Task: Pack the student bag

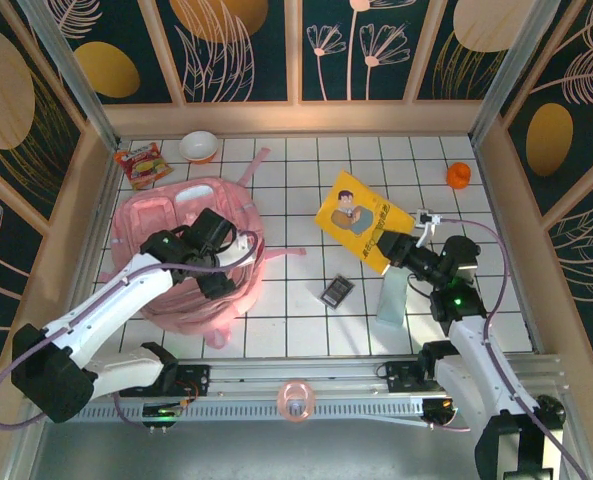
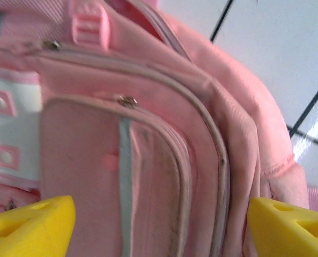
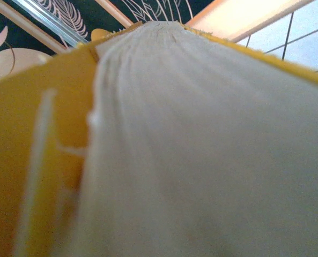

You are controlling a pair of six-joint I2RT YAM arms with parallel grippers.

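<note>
The light was bright and even. Up close, the student bag and yellow book looked blurry.

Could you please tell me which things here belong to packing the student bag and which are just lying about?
Likely for the job: student bag, yellow book, small dark device, pale case.
Likely just lying about: bowl, snack packet, orange object, pink ring.

Gridded white table — student bag, snack packet, bowl; orange object, dark gadget

Left arm extended, left pincer spread wide, right arm bent, right pincer clamped on yellow book
</note>
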